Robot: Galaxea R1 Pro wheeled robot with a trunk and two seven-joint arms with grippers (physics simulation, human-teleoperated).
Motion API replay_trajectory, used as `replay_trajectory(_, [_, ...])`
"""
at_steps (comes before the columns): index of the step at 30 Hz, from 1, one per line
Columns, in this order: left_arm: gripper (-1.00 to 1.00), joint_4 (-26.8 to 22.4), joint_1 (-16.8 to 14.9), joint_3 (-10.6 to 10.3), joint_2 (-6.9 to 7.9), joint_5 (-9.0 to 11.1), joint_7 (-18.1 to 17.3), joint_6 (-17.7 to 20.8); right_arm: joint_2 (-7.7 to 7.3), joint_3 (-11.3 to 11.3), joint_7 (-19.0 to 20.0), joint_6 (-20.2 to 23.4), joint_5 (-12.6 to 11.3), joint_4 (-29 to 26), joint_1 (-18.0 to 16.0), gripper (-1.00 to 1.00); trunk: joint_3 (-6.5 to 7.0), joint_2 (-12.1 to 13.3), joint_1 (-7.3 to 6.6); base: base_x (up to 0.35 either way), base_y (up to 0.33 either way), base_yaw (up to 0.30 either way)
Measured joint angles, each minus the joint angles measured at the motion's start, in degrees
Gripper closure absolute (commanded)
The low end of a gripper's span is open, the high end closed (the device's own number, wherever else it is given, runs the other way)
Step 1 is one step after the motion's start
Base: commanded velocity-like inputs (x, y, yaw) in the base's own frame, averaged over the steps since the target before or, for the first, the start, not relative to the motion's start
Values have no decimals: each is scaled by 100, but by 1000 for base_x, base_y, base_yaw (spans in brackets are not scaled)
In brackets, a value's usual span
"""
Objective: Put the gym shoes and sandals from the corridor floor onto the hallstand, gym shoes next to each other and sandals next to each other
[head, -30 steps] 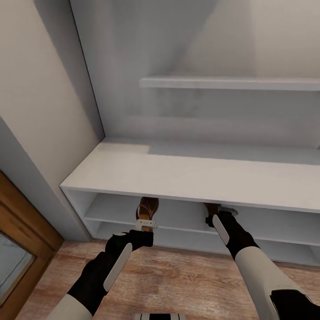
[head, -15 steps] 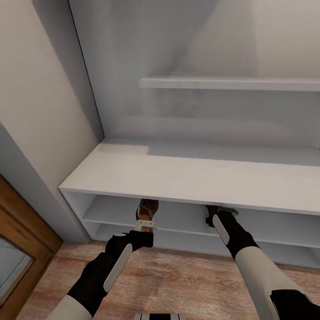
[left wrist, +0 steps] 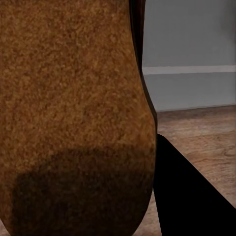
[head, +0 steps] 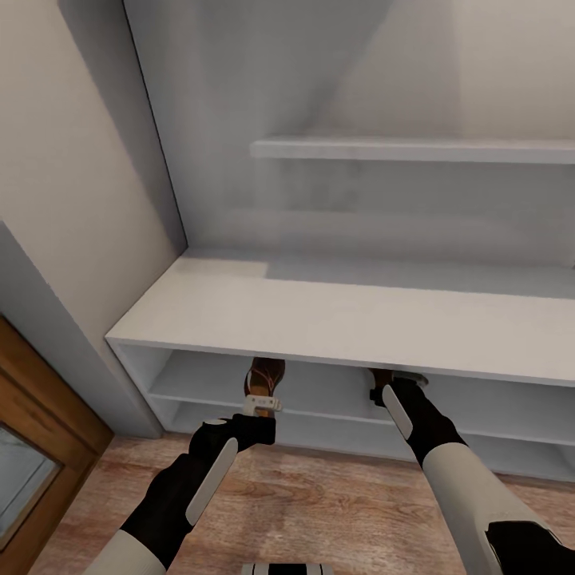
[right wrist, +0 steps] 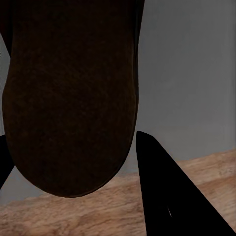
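The white hallstand (head: 335, 315) stands right in front of me, its flat top over two open shelf levels. My left gripper (head: 264, 393) is shut on a brown sandal (head: 266, 373), held at the mouth of the upper shelf level just under the top's front edge. The sandal's brown sole (left wrist: 73, 108) is close in the left wrist view, beside a black finger (left wrist: 189, 201). My right gripper (head: 393, 385) is shut on the second sandal (head: 378, 374), which is partly hidden under the top. Its dark sole (right wrist: 73, 93) hangs between the fingers (right wrist: 172, 196). The gym shoes are out of view.
A white floating wall shelf (head: 415, 149) hangs above the hallstand. The wood-plank corridor floor (head: 335, 503) lies beneath both arms. A wooden door frame (head: 44, 407) and the beige wall close off the left side, next to the hallstand's left end panel (head: 132, 371).
The view has shifted very slightly since a second ago. Both arms and the sandals stay where they were.
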Motion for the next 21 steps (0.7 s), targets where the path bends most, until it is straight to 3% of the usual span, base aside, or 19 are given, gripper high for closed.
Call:
replay_trajectory(4, [100, 0, 0, -5, 0, 0, 0, 0, 0, -1, 0, 2, 0, -1, 0, 100, 0, 0, 0, 0, 0, 0])
replay_trajectory(5, [100, 0, 0, -6, 0, 2, 0, 0, 0, -2, 0, 2, 0, -1, 0, -100, 0, 0, 0, 0, 0, 0])
replay_trajectory(21, [100, 0, 0, -15, 0, 1, 0, 0, -5, -8, 1, 18, -1, -1, -8, -100, 0, 0, 0, 0, 0, 0])
